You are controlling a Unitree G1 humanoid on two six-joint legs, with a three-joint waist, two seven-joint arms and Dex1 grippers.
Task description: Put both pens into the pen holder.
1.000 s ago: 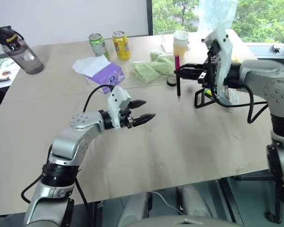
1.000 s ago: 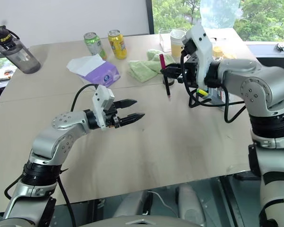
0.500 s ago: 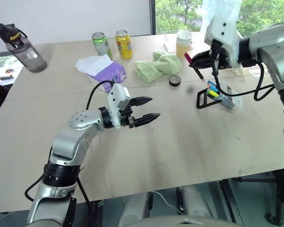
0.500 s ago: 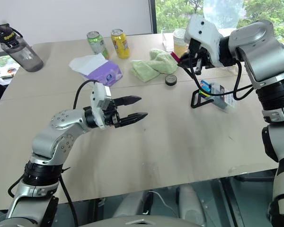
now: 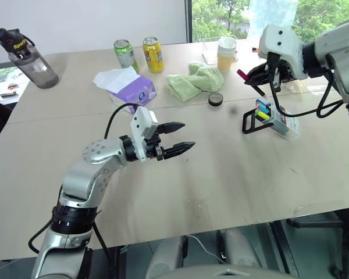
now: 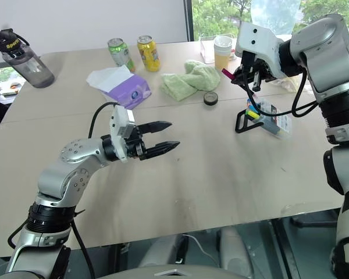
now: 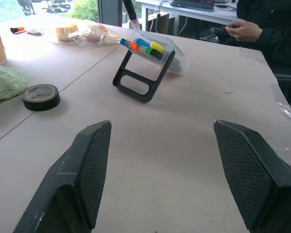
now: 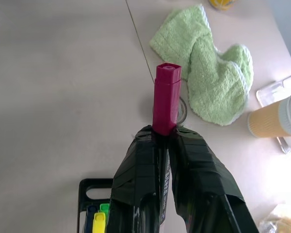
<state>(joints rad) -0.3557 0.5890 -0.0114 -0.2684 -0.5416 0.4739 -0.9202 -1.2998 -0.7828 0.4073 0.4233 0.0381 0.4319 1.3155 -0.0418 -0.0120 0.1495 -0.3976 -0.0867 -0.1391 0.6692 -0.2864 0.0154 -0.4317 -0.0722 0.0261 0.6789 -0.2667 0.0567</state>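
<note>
Progress stood about midway, by my reckoning: the right gripper (image 6: 245, 74) was clamped tight on the pen with the pink end (image 8: 166, 98), poised tilted just above the pen holder (image 5: 271, 115), which sat on the table (image 5: 232, 174) at roughly two o'clock from where the robot stood. That pen was not yet inside, its tip hanging over the coloured marker tips. The left gripper (image 5: 175, 138) hovered at ten o'clock with its fingers apart and empty, and I could not spot the second pen anywhere.

The left gripper (image 5: 182, 135) hovers level at near left, fingers spread wide. The right gripper (image 5: 251, 77), raised far right, is clamped tight.
</note>
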